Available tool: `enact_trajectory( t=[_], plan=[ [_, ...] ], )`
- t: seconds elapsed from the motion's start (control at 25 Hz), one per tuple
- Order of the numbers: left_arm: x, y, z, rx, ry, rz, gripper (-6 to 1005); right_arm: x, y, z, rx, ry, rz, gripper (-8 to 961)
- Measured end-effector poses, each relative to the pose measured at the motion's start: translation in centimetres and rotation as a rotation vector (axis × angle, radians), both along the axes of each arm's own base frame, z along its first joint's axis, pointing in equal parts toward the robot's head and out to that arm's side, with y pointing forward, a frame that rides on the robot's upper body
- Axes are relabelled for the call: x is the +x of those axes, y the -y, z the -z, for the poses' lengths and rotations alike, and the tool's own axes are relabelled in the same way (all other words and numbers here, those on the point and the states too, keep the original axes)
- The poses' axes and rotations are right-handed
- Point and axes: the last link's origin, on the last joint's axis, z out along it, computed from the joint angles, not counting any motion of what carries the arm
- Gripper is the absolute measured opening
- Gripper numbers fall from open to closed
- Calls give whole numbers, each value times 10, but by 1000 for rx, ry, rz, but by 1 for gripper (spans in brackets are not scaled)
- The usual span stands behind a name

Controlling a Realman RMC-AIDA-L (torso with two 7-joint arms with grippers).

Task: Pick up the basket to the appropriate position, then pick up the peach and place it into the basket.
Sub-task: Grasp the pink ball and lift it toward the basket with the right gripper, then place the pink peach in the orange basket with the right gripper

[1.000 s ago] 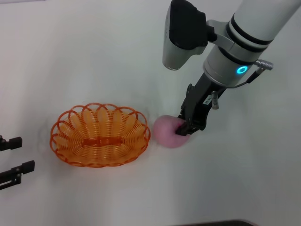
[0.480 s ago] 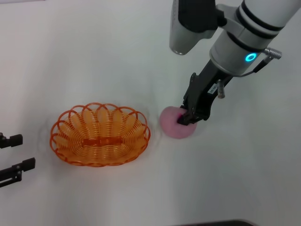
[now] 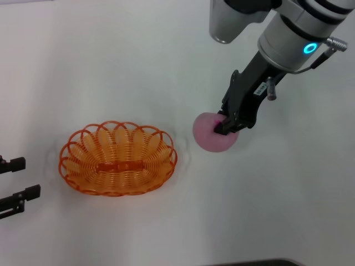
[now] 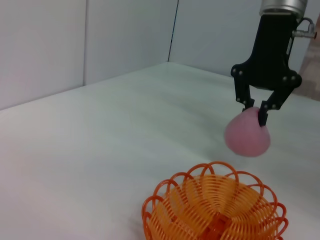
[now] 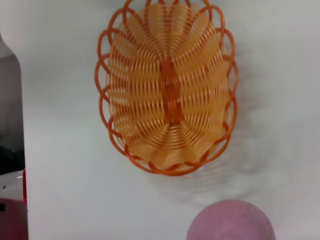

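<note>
The pale pink peach (image 3: 208, 136) is pinched at its top by my right gripper (image 3: 224, 128), which is shut on it and holds it just above the white table, to the right of the basket. The orange openwork basket (image 3: 118, 159) stands empty on the table. The left wrist view shows the right gripper (image 4: 255, 114) squeezing the peach (image 4: 247, 137) beyond the basket (image 4: 215, 210). The right wrist view shows the basket (image 5: 167, 85) and the peach (image 5: 231, 222). My left gripper (image 3: 14, 185) is open and parked at the left edge.
The white table (image 3: 111, 66) stretches around the basket and peach. A light wall (image 4: 75, 45) stands behind the table in the left wrist view.
My right gripper has moved up and to the right in the head view, carrying the peach farther from the basket. The basket and the left arm have not moved.
</note>
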Motion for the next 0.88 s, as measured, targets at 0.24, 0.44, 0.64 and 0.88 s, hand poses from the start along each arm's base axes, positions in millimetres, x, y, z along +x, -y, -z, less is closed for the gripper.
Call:
enact_trajectory(
  t=[0.24, 0.44, 0.64, 0.88],
  plan=[
    [0, -1, 0, 3, 3, 0, 641, -9, 1, -1, -16, -63, -18, 207],
    [0, -1, 0, 3, 3, 0, 641, -18, 4, -2, -35, -111, -35, 209],
    [0, -1, 0, 2, 5, -4, 641, -31, 7, -3, -52, -163, -67, 211],
    [1, -1, -1, 0, 7, -10, 641, -38, 7, 10, -58, -185, -122, 213]
  ],
)
